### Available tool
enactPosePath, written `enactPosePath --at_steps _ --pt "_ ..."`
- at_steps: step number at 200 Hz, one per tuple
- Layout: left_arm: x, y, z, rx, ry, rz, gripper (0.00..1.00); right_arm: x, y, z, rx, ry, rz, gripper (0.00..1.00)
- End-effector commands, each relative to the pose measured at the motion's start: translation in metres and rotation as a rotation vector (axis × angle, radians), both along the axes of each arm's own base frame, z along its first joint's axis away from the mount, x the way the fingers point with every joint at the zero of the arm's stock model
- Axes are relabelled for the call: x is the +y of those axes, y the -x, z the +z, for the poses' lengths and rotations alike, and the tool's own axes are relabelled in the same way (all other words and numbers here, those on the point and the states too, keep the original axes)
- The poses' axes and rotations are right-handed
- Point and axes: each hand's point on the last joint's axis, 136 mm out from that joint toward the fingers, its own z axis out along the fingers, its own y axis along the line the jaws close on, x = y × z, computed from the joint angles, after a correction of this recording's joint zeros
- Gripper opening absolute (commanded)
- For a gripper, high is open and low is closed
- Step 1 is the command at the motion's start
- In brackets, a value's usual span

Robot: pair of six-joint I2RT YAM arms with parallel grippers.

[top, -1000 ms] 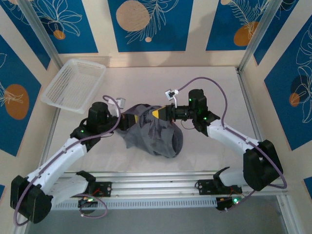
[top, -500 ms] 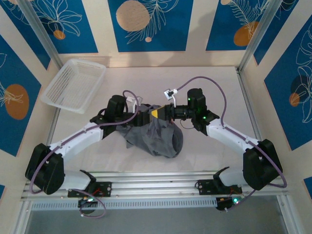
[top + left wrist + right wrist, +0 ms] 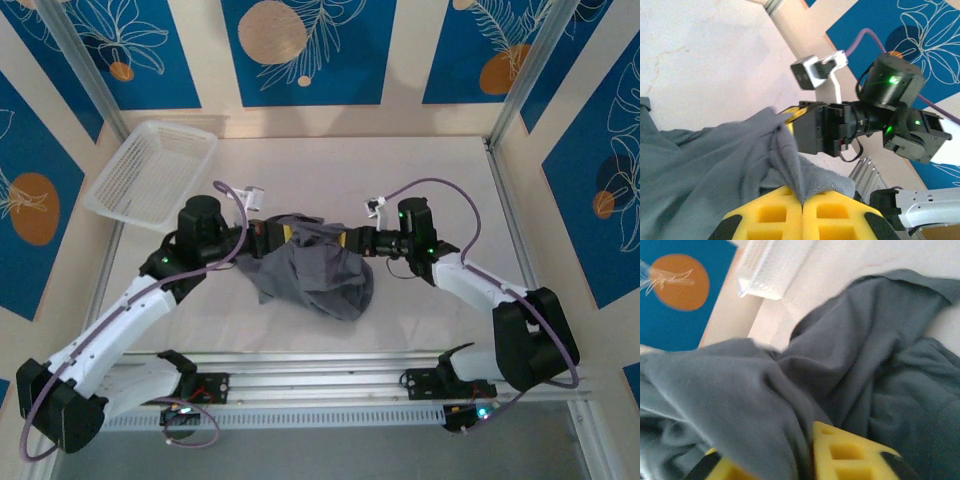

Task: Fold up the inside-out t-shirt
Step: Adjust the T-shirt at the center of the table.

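- Sitting at the far left of the table (image 3: pixel 455 170), a white mesh basket (image 3: pixel 150 172) lies well apart from the cloth; nothing can be made out inside it
- Reaching in from the near left, the left arm (image 3: pixel 130 310) ends at the left gripper (image 3: pixel 272 235), which meets the left upper edge of the inside-out t-shirt (image 3: pixel 318 275); in the left wrist view its yellow fingers (image 3: pixel 775 215) are pressed together, a ridge of grey cloth pinched at their tips and lifted off the table
- Lying crumpled in a loose heap at the middle of the table between the two grippers, the t-shirt hangs from its upper edge, its bulk sagging toward the near side
- Coming in from the right, the right gripper (image 3: pixel 346 239) touches the shirt's upper right edge, facing the left one; in the right wrist view its yellow fingers (image 3: pixel 847 454) stand somewhat apart with a thick fold of cloth draped between them; whether they press the fold cannot be told
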Motion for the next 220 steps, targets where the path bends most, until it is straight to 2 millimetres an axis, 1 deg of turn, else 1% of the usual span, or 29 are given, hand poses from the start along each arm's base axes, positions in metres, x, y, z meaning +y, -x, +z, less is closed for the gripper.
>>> enactPosePath --at_steps 1,13,25,33,41,52,62,71,87,102,126,138,150,165,183,193,210,220 --pt "-0.001 -0.004 0.009 -0.032 -0.003 -0.019 0.00 -0.019 -0.006 -0.002 0.029 0.085 -0.107 0.44" --pt "-0.006 -0.005 0.004 -0.013 0.006 -0.041 0.00 -0.026 -0.006 0.012 -0.020 0.114 -0.159 0.53" --pt "-0.009 -0.006 0.003 -0.009 0.016 -0.050 0.00 -0.028 -0.001 0.033 -0.113 0.125 -0.181 0.56" --pt "-0.010 -0.006 0.003 -0.009 0.018 -0.053 0.00 -0.024 0.005 0.048 -0.195 0.125 -0.163 0.56" --pt "-0.010 -0.006 0.003 -0.011 0.022 -0.051 0.00 -0.015 0.015 0.062 -0.282 0.122 -0.116 0.56" --pt "-0.010 -0.007 0.004 -0.016 0.025 -0.052 0.00 0.006 0.033 0.079 -0.411 0.112 -0.001 0.57" --pt "-0.010 -0.007 0.006 -0.015 0.026 -0.051 0.00 0.028 0.049 0.089 -0.515 0.122 0.098 0.56" --pt "-0.011 -0.007 0.007 -0.016 0.026 -0.052 0.00 0.044 0.057 0.095 -0.594 0.159 0.139 0.56" --pt "-0.012 -0.007 0.007 -0.015 0.027 -0.056 0.00 0.066 0.055 0.106 -0.712 0.211 0.133 0.53" --pt "-0.012 -0.007 0.006 -0.009 0.024 -0.055 0.00 0.077 0.046 0.117 -0.767 0.214 0.099 0.50" --pt "-0.011 -0.007 0.004 -0.005 0.018 -0.048 0.00 0.082 0.024 0.120 -0.772 0.261 0.001 0.47" --pt "-0.010 -0.007 0.004 -0.004 0.017 -0.044 0.00 0.079 0.013 0.116 -0.783 0.316 -0.053 0.46" --pt "-0.010 -0.007 0.004 -0.009 0.017 -0.042 0.00 0.074 0.004 0.108 -0.783 0.377 -0.095 0.42" --pt "-0.010 -0.006 0.004 -0.008 0.016 -0.047 0.00 0.068 0.002 0.100 -0.746 0.399 -0.100 0.38" --pt "-0.010 -0.006 0.002 -0.007 0.010 -0.047 0.00 0.061 0.004 0.094 -0.661 0.377 -0.096 0.37" --pt "-0.011 -0.006 0.002 -0.006 0.011 -0.050 0.00 0.055 0.004 0.086 -0.598 0.375 -0.089 0.37" --pt "-0.012 -0.006 0.003 -0.008 0.018 -0.054 0.00 0.042 -0.003 0.070 -0.470 0.403 -0.109 0.36" --pt "-0.012 -0.006 0.003 -0.010 0.021 -0.055 0.00 0.040 -0.004 0.064 -0.416 0.415 -0.099 0.36"
